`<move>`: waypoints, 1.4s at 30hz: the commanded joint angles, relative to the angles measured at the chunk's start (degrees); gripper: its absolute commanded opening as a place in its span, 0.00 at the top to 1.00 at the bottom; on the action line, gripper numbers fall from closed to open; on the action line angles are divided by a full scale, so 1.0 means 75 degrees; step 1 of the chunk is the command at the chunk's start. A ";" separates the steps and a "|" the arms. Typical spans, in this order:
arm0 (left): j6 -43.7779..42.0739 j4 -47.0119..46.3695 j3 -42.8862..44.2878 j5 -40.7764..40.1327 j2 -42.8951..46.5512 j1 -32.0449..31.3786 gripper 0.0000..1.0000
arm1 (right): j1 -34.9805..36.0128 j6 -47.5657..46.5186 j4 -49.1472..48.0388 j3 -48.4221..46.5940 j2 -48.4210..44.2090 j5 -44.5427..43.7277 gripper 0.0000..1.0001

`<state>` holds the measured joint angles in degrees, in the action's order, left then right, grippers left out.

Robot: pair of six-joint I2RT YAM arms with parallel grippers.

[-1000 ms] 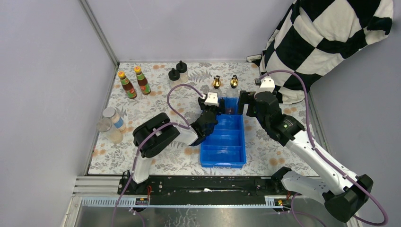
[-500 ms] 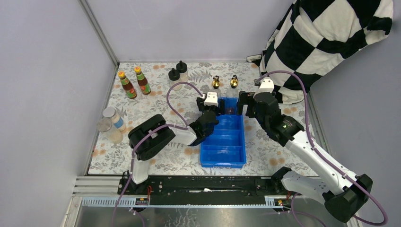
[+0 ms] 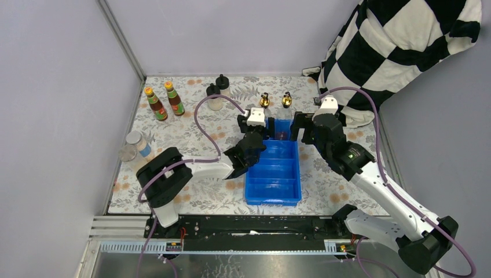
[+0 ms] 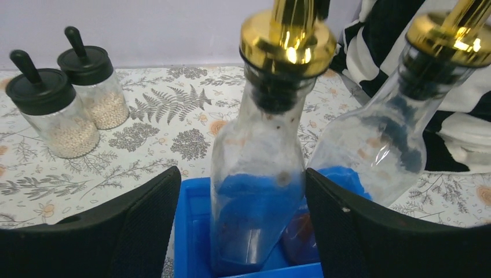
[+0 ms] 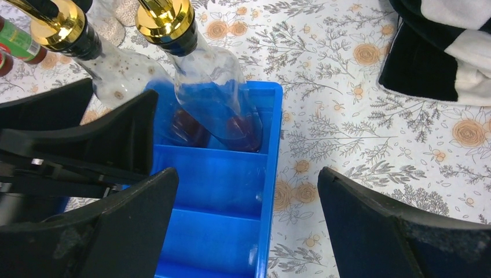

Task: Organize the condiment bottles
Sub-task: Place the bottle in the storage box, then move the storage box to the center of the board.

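Note:
Two tall clear gold-spouted bottles (image 3: 264, 102) (image 3: 286, 101) stand in the far compartment of the blue tray (image 3: 272, 200). My left gripper (image 3: 257, 132) is open around the left one (image 4: 260, 168), its right finger almost touching the glass and the left finger apart from it. The other gold-spouted bottle (image 4: 382, 127) stands just to the right. My right gripper (image 5: 246, 174) is open and empty, high over the tray's right wall (image 5: 269, 174), near both bottles (image 5: 214, 92). Two orange-capped sauce bottles (image 3: 164, 101), two black-capped bottles (image 3: 217, 90) and two silver-lidded jars (image 3: 132, 147) stand on the table.
The tray's three nearer compartments (image 5: 202, 185) hold nothing. A black-and-white checkered cloth (image 3: 399, 46) lies at the far right corner. A metal frame post (image 3: 121, 40) runs along the left side of the flowered tablecloth (image 3: 185, 133).
My left arm's elbow has swung left and toward the near edge, and its gripper has risen and edged a little to the left. The right arm has barely moved.

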<state>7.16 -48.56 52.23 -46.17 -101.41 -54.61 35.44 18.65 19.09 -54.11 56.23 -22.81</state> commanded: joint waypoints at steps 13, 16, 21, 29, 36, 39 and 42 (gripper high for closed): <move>0.2271 0.5564 -0.0064 -0.1155 0.3166 -0.1139 0.52 | -0.0049 0.1164 0.0716 0.0675 -0.0263 0.0228 0.17; 0.3017 0.6405 -0.0229 -0.1109 0.3348 -0.1262 0.52 | -0.0049 0.1457 0.0519 0.1138 -0.0152 0.0283 0.22; 0.3875 0.7224 -0.0430 -0.0979 0.2956 -0.1441 0.51 | -0.0046 0.1846 0.0115 0.1797 0.0310 0.0548 0.23; 0.4471 0.6774 -0.0824 -0.0923 0.2006 -0.1537 0.56 | -0.0048 0.1963 -0.0652 0.2374 0.0864 0.0745 0.25; 0.4615 0.6503 -0.0739 -0.0614 0.1153 -0.1430 0.61 | -0.0039 0.1864 -0.1054 0.2393 0.1540 0.0803 0.28; 0.4632 0.6498 -0.0686 -0.0285 0.0848 -0.1275 0.61 | -0.0046 0.1831 -0.1150 0.2377 0.1878 0.0774 0.34; 0.4670 0.6497 -0.0691 -0.0156 0.0719 -0.1199 0.64 | -0.0049 0.1828 -0.1246 0.2372 0.2105 0.0759 0.41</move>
<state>40.56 1.85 46.87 -49.45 -94.24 -64.75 35.51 32.38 11.81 -36.14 69.23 -15.86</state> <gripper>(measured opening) 0.377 0.628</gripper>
